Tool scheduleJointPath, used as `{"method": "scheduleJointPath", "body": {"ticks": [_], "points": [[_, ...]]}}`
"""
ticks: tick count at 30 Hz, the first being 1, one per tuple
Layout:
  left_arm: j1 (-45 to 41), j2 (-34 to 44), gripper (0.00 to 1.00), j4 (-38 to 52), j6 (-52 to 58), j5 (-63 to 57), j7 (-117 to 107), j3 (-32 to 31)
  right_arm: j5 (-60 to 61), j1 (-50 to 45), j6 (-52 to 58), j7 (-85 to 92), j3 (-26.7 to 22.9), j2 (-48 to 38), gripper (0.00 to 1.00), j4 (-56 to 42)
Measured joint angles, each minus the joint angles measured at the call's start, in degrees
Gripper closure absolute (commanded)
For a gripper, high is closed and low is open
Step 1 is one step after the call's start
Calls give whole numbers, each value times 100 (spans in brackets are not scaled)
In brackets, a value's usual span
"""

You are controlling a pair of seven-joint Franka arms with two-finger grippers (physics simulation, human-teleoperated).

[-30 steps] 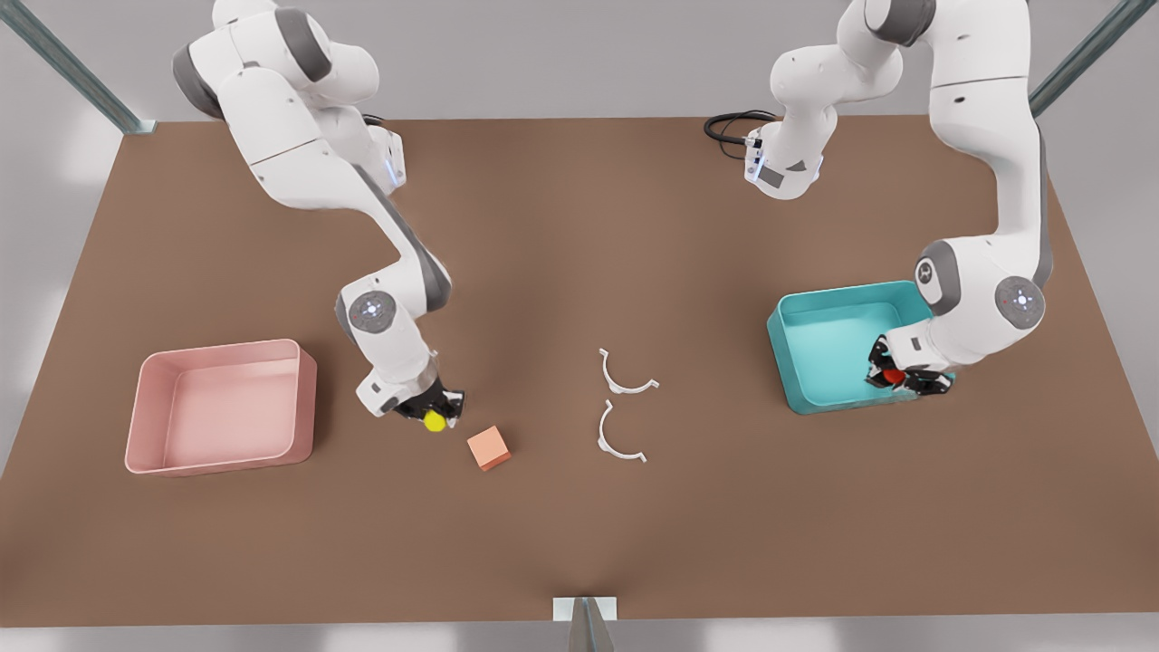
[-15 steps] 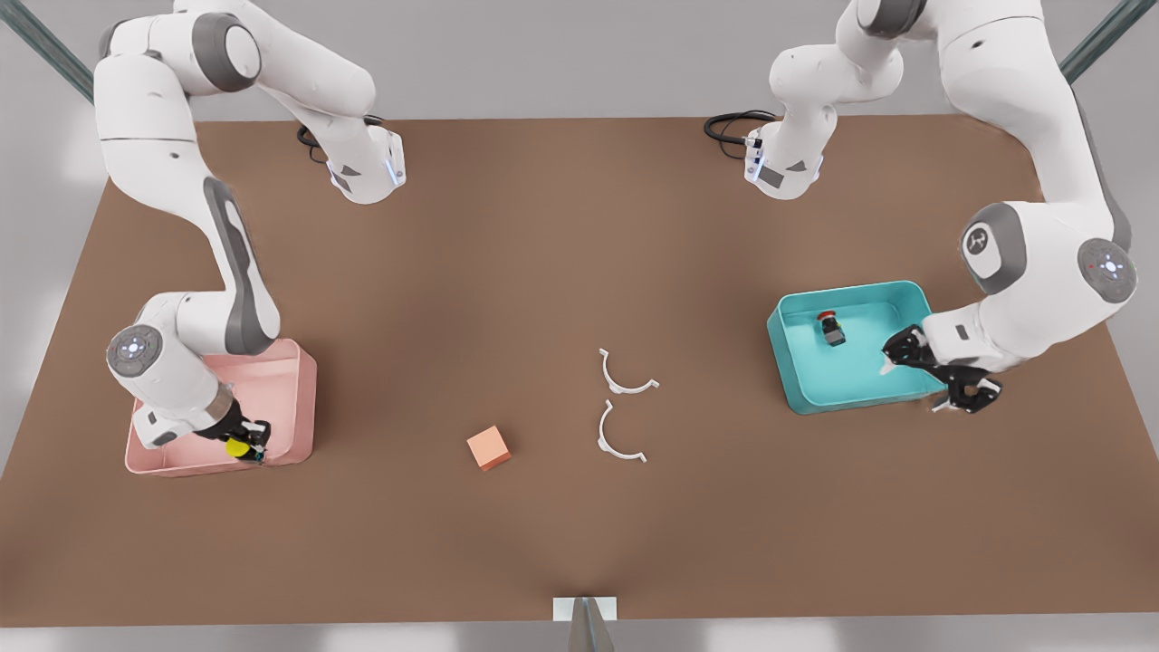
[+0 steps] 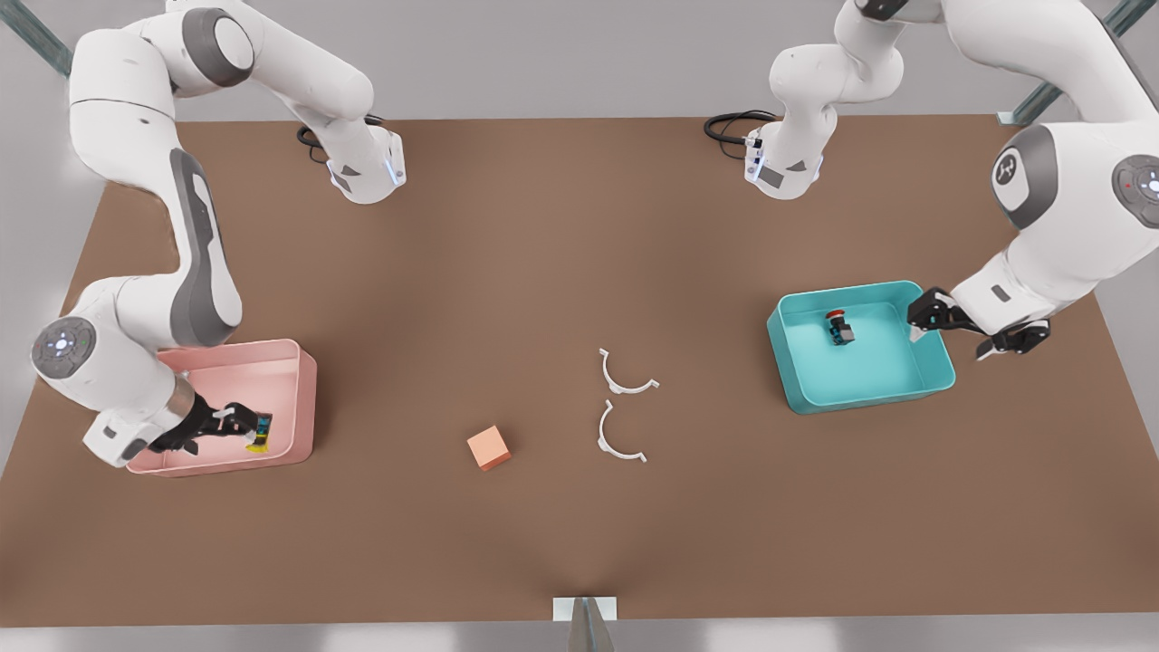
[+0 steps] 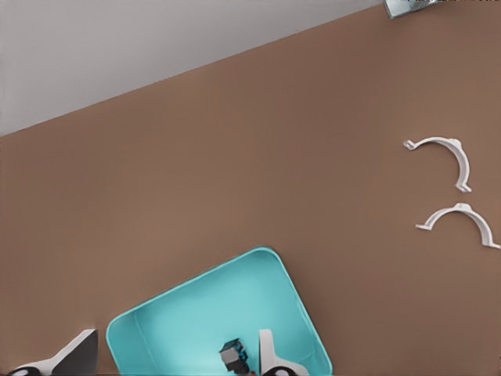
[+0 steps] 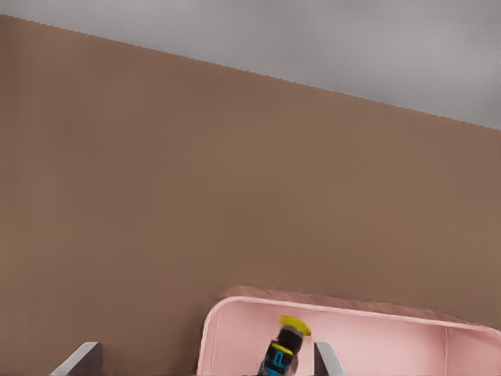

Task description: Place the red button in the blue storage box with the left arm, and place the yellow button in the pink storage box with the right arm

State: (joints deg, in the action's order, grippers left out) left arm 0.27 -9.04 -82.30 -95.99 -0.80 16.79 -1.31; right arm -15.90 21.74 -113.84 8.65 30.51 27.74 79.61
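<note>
Hovering at the far rim of the blue storage box (image 3: 937, 362), on the front view's right, the left gripper (image 3: 960, 330) has its fingers spread and nothing between them. The red button (image 3: 835, 327) lies on the floor of that box, near the back wall, tipped on its side; the left wrist view catches the button (image 4: 233, 356) between the two parted fingertips, well below them. That half of the job reads as done.

Over on the front view's left, the right gripper (image 3: 237, 426) reaches into the pink storage box (image 3: 303, 362) near its front corner. The yellow button (image 3: 259, 436) sits just off the fingertips, inside the walls, low toward the floor of the box. From the right wrist view the yellow button (image 5: 283, 346) lies between the fingers (image 5: 325, 362), which stand wide apart, so I judge it released rather than held.

What counts here is a clean exit. Each arm should rise straight up, fingers kept parted, before swinging sideways, so no fingertip clips a wall or drags a button along. The orange cube (image 3: 489, 447) and the two white clips (image 3: 623, 403) on the tabletop (image 3: 561, 254) lie well apart from both boxes and need no attention.
</note>
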Motion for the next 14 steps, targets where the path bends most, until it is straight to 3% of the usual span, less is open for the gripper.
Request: {"method": "scheduleJointPath", "body": {"ticks": [4, 5, 7, 10, 12, 14], "points": [[11, -12, 0, 42, 52, -15, -400, 1, -174, -914, 1180, -308, 500, -364, 0, -869], [7, -11, 0, 44, 61, -17, -487, 0, -86, -1068, 1331, -410, 269, -592, 0, -783], [1, -9, 0, 45, 76, -16, -647, 0, 405, -1962, 1551, -570, -1278, -1257, 0, -317], [5, -8, 0, 45, 90, -15, -853, 0, 846, -2672, 1714, -693, -2819, -2110, 0, 804], [9, -8, 0, 48, 97, -14, -972, 0, 1085, -2613, 1730, -713, -3208, -2093, 0, 1046], [4, -8, 0, 47, 102, -14, -1080, 1, 1287, -2481, 1740, -725, -3286, -2078, 0, 1104]]}}
